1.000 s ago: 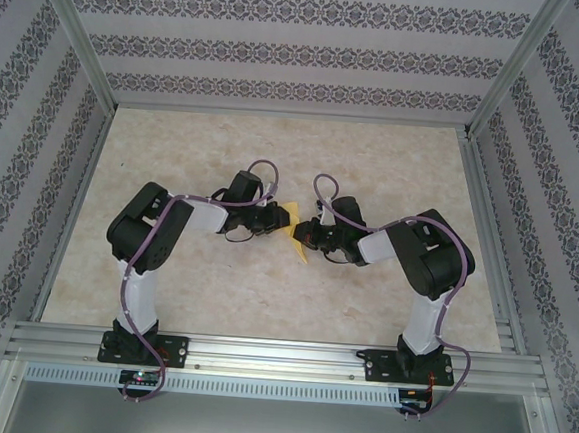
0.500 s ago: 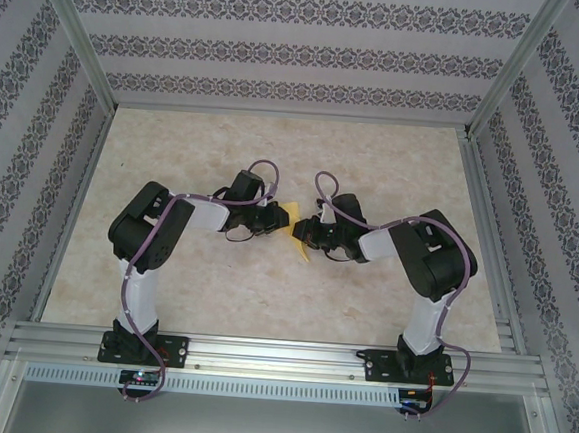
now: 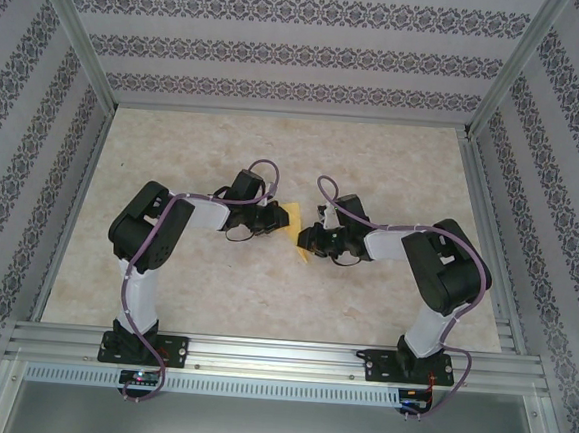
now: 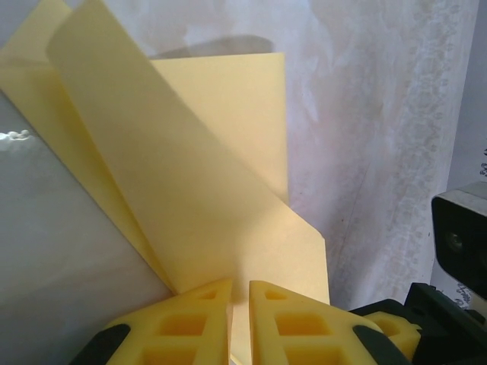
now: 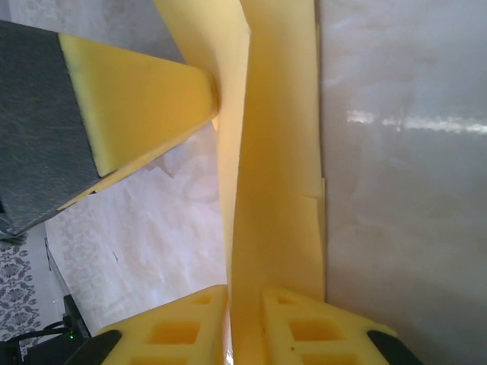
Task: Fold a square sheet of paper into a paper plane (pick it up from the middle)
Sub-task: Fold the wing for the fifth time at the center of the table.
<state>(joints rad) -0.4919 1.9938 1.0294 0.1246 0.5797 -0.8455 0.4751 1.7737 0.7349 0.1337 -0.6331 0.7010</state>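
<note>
Has swung the right arm (image 3: pixel 443 274) elbow-first out toward the right edge of the surface (image 3: pixel 274 155) since a second ago, wrist hardly budging. Holds the yellow sheet (image 3: pixel 292 217) over the middle of the surface, pinched from both sides! Clamps the left fingers (image 4: pixel 183 323) almost shut on one folded end, flaps fanning away from the wrist camera. Closes the right fingers (image 5: pixel 183 331), still a little looser, around the other end, nothing but paper between them, close beside a left pad.

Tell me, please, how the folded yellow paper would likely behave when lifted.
Probably floppy: a flap of the folded yellow paper curls loose beyond the left pincer. Likely very light, since it looks thin. Its creases may stiffen it.
</note>
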